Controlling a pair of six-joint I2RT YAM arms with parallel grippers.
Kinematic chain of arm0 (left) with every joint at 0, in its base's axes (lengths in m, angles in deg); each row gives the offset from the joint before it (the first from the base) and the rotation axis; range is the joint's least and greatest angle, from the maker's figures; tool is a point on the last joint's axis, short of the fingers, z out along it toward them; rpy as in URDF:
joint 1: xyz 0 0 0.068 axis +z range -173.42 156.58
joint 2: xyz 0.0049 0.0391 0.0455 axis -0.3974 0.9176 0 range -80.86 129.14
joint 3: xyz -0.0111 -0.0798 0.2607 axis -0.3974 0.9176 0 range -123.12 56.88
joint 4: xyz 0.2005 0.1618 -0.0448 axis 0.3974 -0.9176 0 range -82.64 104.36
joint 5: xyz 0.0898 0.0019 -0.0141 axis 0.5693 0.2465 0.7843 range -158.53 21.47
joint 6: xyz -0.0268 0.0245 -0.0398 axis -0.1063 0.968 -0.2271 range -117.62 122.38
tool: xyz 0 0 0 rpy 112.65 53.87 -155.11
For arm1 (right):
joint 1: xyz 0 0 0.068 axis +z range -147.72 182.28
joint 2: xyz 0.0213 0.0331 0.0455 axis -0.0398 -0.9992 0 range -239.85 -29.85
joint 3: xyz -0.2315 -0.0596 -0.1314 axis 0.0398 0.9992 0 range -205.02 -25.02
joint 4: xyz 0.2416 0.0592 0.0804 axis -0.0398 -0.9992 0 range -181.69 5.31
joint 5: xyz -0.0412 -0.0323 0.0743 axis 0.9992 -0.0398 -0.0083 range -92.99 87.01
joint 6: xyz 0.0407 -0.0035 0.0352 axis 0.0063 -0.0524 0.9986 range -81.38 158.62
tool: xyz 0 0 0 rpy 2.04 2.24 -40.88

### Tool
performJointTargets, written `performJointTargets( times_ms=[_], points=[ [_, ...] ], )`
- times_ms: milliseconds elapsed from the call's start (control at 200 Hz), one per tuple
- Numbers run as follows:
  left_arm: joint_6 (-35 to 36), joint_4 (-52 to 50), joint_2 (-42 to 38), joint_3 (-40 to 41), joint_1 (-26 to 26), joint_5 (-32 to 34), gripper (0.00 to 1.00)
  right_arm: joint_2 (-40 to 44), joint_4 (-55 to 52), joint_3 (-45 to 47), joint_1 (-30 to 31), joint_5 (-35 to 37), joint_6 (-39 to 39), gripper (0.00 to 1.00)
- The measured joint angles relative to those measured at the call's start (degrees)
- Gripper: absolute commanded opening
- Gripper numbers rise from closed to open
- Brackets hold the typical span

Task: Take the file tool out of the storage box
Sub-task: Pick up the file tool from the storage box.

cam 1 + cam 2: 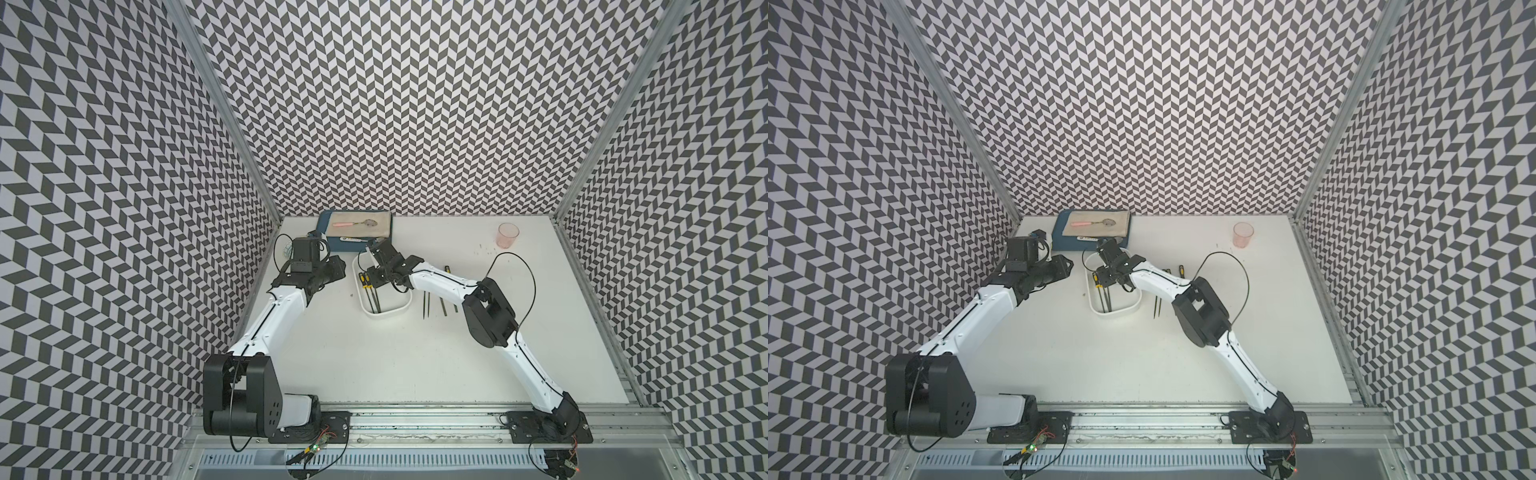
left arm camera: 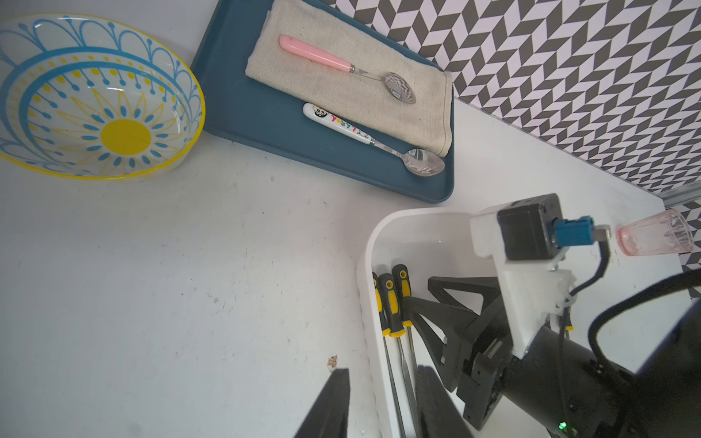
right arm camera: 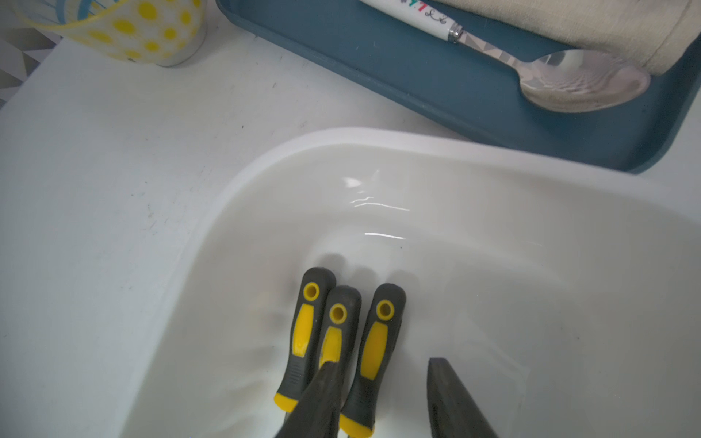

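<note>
Right gripper (image 3: 383, 398) jaws spread over three black-and-yellow-handled steel file tools (image 3: 339, 303) in the shallow white plastic rectangular storage box (image 3: 341, 138).

One black finger (image 3: 318, 402) overlaps the middle handle. The outer handle beside it lies in the gap between the jaws, clear of the opposite finger, so nothing is pinched. The three file tools lie side by side on the box floor, handles touching. Ahead of the jaws, just past the box rim, sits a dark blue flat plastic tray (image 3: 417, 94) carrying a white-handled metal spoon (image 3: 580, 81). The left gripper (image 2: 383, 368) jaws stand apart, holding nothing, with the box's side wall showing between them. Loose file tools (image 1: 443, 307) lie on the white table (image 1: 415, 374) beside the box, under the right arm.
</note>
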Motion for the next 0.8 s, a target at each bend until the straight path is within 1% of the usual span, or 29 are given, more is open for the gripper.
performJointTargets(
  times_ms=[170,801],
  points=[
    [0.0,0.0,0.0,0.0,0.0,0.0,0.35,-2.0,-0.5,-2.6,0.0,0.2,-0.8,0.41],
    [0.0,0.0,0.0,0.0,0.0,0.0,0.35,-2.5,-1.4,-2.8,-0.1,1.6,-1.1,0.41]
  ],
)
